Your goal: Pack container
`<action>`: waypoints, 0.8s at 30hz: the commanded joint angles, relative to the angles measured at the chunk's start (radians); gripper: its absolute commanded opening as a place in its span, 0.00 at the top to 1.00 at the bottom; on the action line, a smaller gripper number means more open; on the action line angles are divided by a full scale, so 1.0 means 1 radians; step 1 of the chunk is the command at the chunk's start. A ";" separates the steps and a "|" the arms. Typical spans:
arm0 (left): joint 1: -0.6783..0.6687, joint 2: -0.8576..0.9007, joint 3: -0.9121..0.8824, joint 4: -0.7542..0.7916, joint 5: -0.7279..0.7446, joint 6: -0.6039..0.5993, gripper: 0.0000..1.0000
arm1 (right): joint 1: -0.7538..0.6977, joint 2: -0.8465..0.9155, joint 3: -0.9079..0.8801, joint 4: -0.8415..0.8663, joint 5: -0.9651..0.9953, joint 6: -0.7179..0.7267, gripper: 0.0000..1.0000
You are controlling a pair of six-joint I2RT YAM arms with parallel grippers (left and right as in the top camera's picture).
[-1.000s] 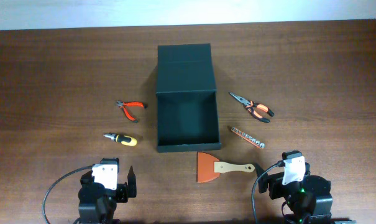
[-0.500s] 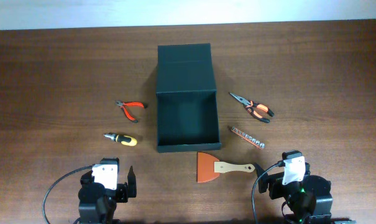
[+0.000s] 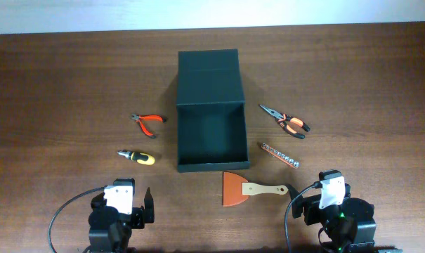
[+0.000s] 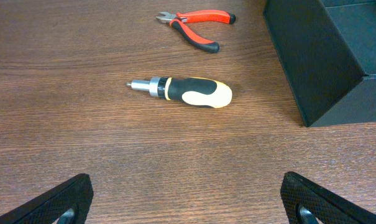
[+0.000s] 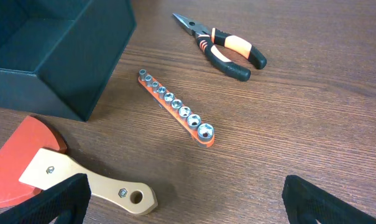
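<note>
Both the left gripper (image 4: 188, 208) and right gripper (image 5: 188, 205) stand wide open, holding nothing. The container (image 3: 211, 112) sits open between and beyond them, slightly nearer the left arm, long axis running away from the robot; the screwdriver (image 4: 184, 91) lies crosswise just ahead of the left gripper

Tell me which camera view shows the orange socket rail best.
The right wrist view: the socket rail lies close and whole, with each socket distinct. The overhead view shows it small, to the right of the container, its sockets barely separable. The left wrist view does not show it.
</note>
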 commanded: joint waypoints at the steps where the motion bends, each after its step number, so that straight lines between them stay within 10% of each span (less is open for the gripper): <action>1: 0.006 -0.010 -0.011 0.003 -0.007 0.015 0.01 | -0.009 -0.012 -0.008 0.003 0.013 0.002 0.01; 24: 0.006 -0.010 -0.011 0.003 -0.007 0.015 0.01 | -0.008 0.069 0.070 0.105 0.005 0.002 0.01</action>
